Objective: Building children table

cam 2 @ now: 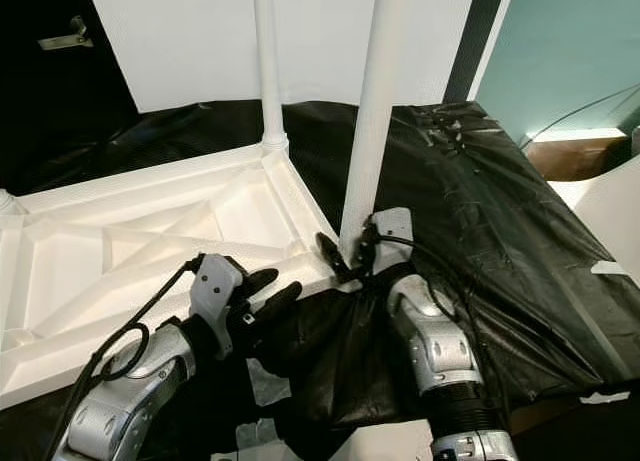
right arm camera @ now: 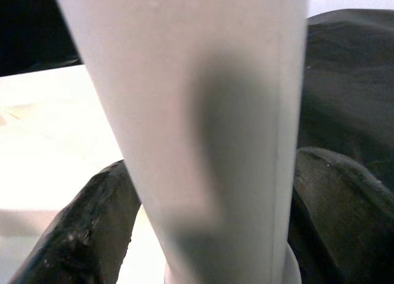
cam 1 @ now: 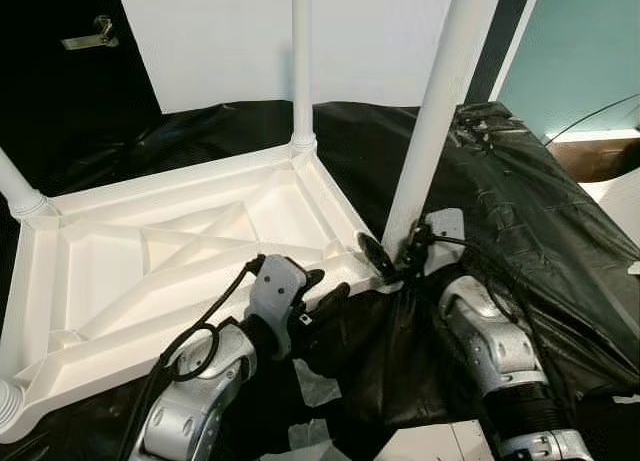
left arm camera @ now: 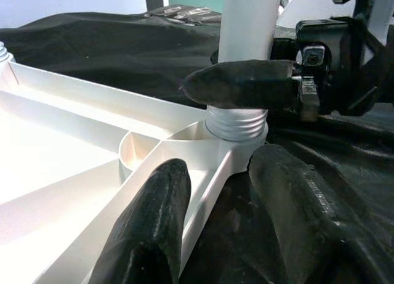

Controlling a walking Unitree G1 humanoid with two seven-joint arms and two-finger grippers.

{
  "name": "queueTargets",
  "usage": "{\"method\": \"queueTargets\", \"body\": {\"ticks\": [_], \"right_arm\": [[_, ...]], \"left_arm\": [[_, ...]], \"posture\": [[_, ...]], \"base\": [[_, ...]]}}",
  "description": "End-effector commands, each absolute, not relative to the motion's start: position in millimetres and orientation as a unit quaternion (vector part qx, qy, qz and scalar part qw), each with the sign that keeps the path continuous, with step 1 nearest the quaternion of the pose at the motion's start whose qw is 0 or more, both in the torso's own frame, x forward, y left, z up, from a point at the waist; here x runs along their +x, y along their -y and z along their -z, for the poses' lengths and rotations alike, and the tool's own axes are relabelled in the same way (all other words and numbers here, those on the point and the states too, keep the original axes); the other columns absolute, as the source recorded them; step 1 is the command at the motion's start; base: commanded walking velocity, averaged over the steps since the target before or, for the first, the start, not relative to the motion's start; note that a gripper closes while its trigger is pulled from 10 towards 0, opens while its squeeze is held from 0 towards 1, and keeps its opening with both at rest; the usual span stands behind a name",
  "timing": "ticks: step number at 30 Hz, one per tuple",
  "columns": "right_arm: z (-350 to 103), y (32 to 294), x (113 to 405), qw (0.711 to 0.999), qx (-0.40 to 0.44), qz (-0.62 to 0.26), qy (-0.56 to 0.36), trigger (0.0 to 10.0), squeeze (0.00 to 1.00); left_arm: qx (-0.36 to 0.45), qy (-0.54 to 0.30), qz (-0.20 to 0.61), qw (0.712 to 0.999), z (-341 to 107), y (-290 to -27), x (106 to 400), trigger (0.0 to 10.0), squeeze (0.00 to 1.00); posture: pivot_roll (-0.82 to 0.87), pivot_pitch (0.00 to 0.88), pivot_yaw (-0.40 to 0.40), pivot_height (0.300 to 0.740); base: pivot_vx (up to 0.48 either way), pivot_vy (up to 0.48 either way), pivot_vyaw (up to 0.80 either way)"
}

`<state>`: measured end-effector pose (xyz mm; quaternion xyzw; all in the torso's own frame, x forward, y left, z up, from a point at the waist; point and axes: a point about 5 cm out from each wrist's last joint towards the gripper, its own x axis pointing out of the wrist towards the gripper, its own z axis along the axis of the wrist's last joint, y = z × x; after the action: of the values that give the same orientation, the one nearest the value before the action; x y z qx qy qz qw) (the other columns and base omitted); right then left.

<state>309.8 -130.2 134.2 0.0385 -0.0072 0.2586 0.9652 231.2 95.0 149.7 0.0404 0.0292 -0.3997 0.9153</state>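
1. Children's table, white moulded plastic top with ribbed underside (cam 1: 150, 251): lies upside down on a crumpled black plastic sheet (cam 1: 540, 211) that covers the work surface.
2. Fitted white round plastic legs: one at the far left corner (cam 1: 18, 189), one at the far corner (cam 1: 301, 61), both upright in their sockets. A threaded stub shows at the near left corner (cam 1: 8, 401).
3. Left gripper (cam 1: 322, 293): silver forearm reaches in low from the near side, wrist roughly level. In the left wrist view its two black fingers (left arm camera: 148, 235) lie spread on either side of the tabletop's near right edge, not clamped on anything; they seem to steady the top.
4. White plastic leg in hand (cam 1: 440, 101): stands slightly tilted at the near right corner, its threaded base (left arm camera: 237, 121) part way into the socket, several thread rings still showing.
5. Right gripper (cam 1: 392, 261): forearm rises from below, wrist turned inward. Its black fingers (right arm camera: 92, 228) are closed around the leg low on the shaft, just above the thread.
6. Handling note, as judgement: the step is screwing this leg home. Bring the leg plumb over the socket before turning, or the thread may cross; grip low, turn in short strokes, and keep the top pinned so it does not slide on the slick sheet.
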Motion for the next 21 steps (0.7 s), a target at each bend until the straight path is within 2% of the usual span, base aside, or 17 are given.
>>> {"method": "queueTargets", "body": {"ticks": [1, 9, 10, 14, 18, 19, 20, 21], "right_arm": [[-142.1, 136.9, 313.9, 0.939, 0.013, -0.343, 0.015, 10.0, 0.00], [-146.1, 145.8, 322.8, 0.905, -0.046, -0.422, 0.002, 10.0, 0.00], [-145.1, 147.5, 328.2, 0.890, -0.070, -0.450, -0.014, 10.0, 0.00], [-144.3, 144.6, 333.8, 0.873, -0.098, -0.478, -0.027, 10.0, 0.00], [-143.9, 143.3, 335.1, 0.867, -0.107, -0.486, -0.030, 10.0, 0.00], [-143.1, 142.1, 336.6, 0.863, -0.118, -0.491, -0.034, 4.7, 0.00], [-141.6, 141.8, 337.3, 0.859, -0.124, -0.495, -0.038, 0.0, 0.00], [-141.6, 141.8, 337.3, 0.859, -0.124, -0.495, -0.038, 0.0, 0.00]], "left_arm": [[0.041, -0.035, 0.379, 0.924, -148.3, -98.7, 230.1, 10.0, 0.00], [0.040, -0.034, 0.377, 0.925, -149.4, -100.4, 230.3, 10.0, 0.00], [0.040, -0.033, 0.375, 0.926, -150.3, -101.3, 231.1, 10.0, 0.00], [0.040, -0.032, 0.374, 0.926, -151.2, -102.1, 232.1, 10.0, 0.00], [0.041, -0.032, 0.374, 0.926, -151.4, -102.2, 232.4, 10.0, 0.00], [0.041, -0.033, 0.374, 0.926, -151.4, -102.1, 232.6, 10.0, 0.00], [0.041, -0.032, 0.375, 0.926, -151.7, -101.7, 233.0, 10.0, 0.00], [0.041, -0.032, 0.375, 0.926, -151.7, -101.7, 233.0, 10.0, 0.00]], "posture": [[0.10, 0.017, -0.025, 0.740], [0.11, 0.021, -0.021, 0.740], [0.11, 0.020, -0.021, 0.740], [0.11, 0.024, -0.016, 0.740], [0.11, 0.024, -0.014, 0.740], [0.11, 0.024, -0.014, 0.740], [0.11, 0.027, -0.013, 0.740], [0.11, 0.027, -0.013, 0.740]], "base": [[0.000, 0.000, 0.00], [0.000, 0.000, 0.00], [0.000, 0.000, 0.00], [0.000, 0.000, 0.00], [0.000, 0.000, 0.00], [0.000, 0.000, 0.00], [0.000, 0.000, 0.00], [0.000, 0.000, 0.00]]}}
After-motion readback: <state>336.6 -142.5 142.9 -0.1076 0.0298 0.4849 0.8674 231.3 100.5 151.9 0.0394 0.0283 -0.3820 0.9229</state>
